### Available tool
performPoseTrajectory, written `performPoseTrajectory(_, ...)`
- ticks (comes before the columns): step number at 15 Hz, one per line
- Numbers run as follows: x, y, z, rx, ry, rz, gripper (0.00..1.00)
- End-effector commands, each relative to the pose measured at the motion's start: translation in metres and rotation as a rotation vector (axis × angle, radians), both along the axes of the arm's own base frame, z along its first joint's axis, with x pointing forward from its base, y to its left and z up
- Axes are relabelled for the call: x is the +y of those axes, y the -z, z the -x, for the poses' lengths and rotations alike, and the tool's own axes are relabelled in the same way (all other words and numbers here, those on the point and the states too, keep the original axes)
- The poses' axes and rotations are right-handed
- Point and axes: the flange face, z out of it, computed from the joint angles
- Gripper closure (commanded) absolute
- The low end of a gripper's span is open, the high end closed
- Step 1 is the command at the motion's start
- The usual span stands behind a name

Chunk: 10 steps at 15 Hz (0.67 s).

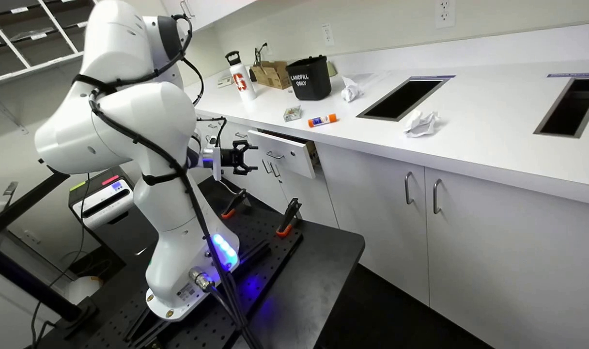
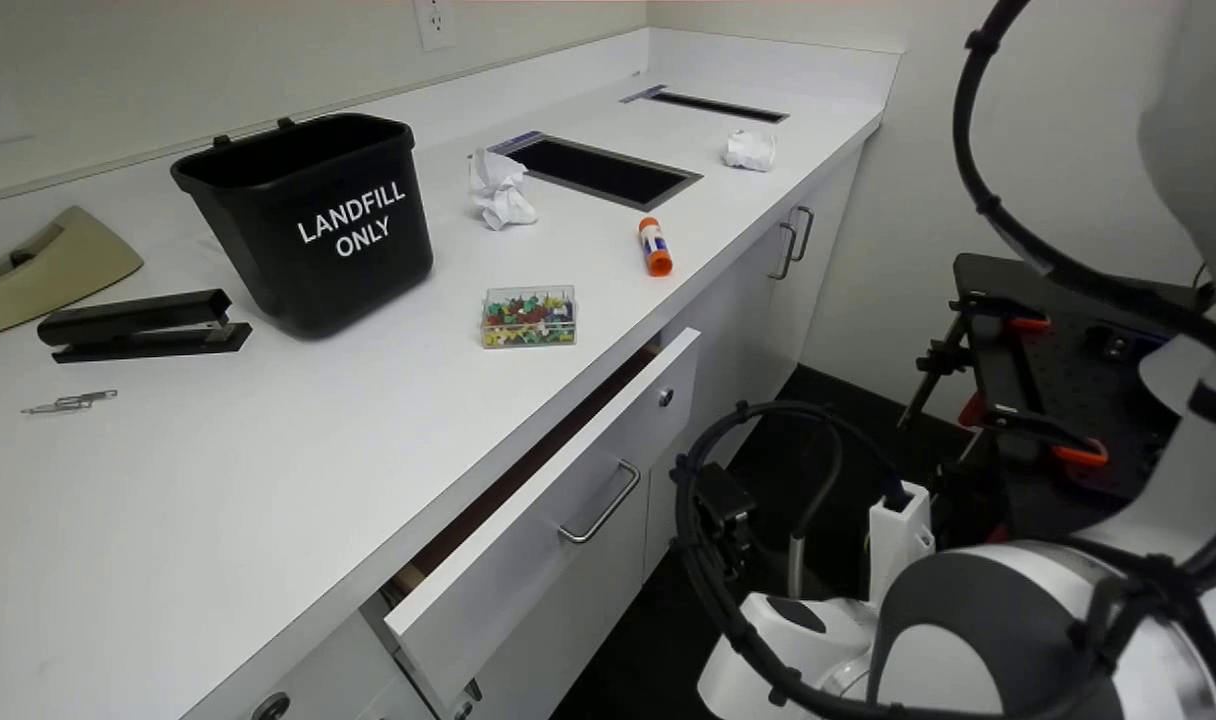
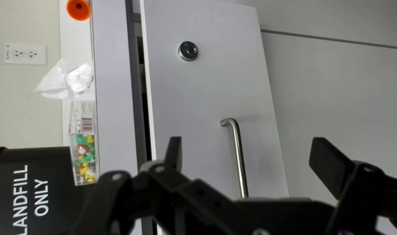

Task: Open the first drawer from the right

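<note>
White drawer [image 3: 208, 94] stands ajar, just ahead of the widely spread, empty jaws.

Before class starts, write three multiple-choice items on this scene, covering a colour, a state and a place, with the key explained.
1. What colour is the bin?
A. orange
B. white
C. black

2. How does the drawer facing the gripper stand?
A. partly open
B. shut
C. lifted out

3. Where does the glue stick lie?
A. in the drawer
B. on the counter
C. in the bin

1 C: its outer walls are plainly black.
2 A: its front stands out from the counter, leaving a dark gap.
3 B: it rests near the counter's front edge in both exterior views.
</note>
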Motion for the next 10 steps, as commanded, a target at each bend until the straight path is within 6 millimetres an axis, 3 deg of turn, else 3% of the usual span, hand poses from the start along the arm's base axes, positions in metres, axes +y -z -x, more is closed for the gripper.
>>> performPoseTrajectory(1,0.007,0.026,-0.013,-0.061,-0.035,0.072,0.00)
performPoseTrajectory(8,-0.002,0.057,-0.052,-0.174,-0.155,0.170,0.00)
performPoseTrajectory(9,-0.004,0.054,-0.041,-0.144,-0.150,0.130,0.00)
performPoseTrajectory(10,-0.005,0.057,-0.045,-0.154,-0.149,0.136,0.00)
